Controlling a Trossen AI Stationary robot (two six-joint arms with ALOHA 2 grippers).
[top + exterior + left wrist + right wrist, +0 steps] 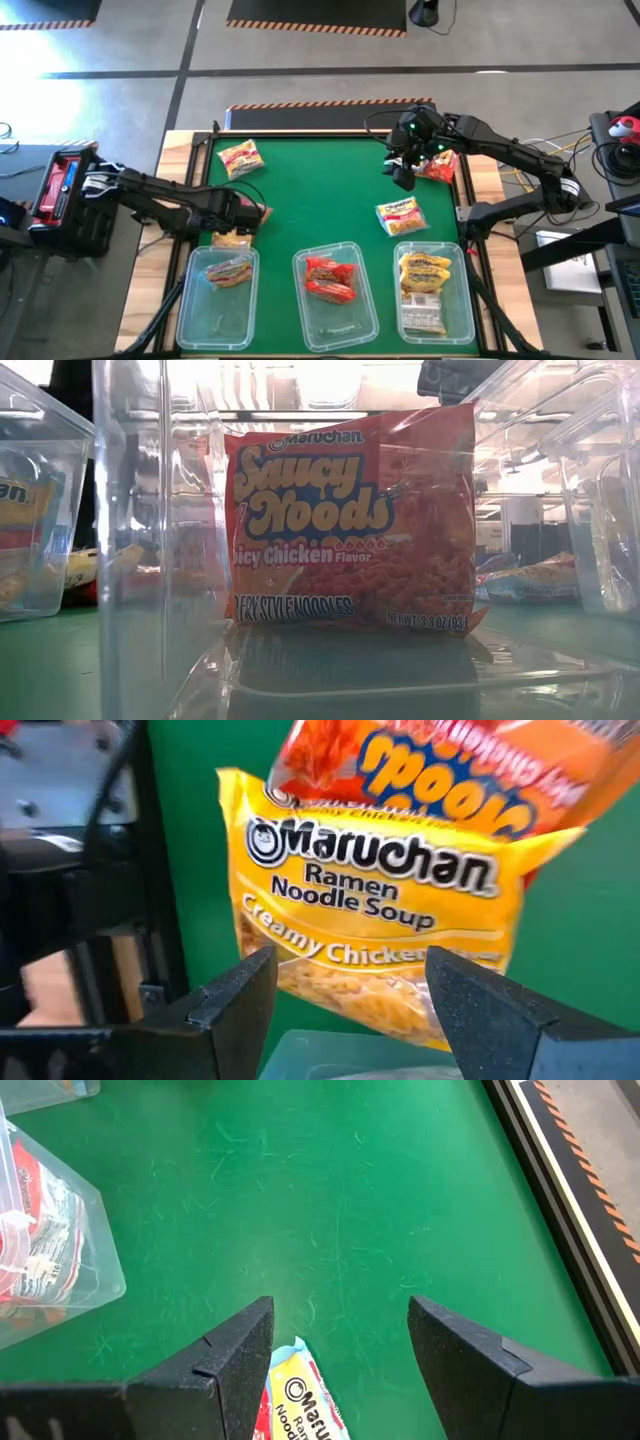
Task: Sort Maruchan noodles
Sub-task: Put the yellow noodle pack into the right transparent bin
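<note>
Left gripper sits at centre-left of the overhead frame, just above the left bin. Its fingers stand apart with nothing between them. Directly ahead of them in the wrist picture lies a yellow packet, with an orange packet overlapping its upper edge.

Right gripper hovers at upper right of the overhead frame, over the green mat. Jaws are spread and empty. A light-blue-edged packet peeks up between the fingers at the bottom of its wrist picture.

Loose packets on the mat, overhead view: one upper left, one at centre right, and a red one beside the right gripper near the mat's right edge.

Three clear bins line the bottom of the frame. Left bin holds a light-blue-edged packet. The middle bin holds red packets. The right bin holds yellow packets.

Low view: an orange packet stands upright inside a clear bin.
</note>
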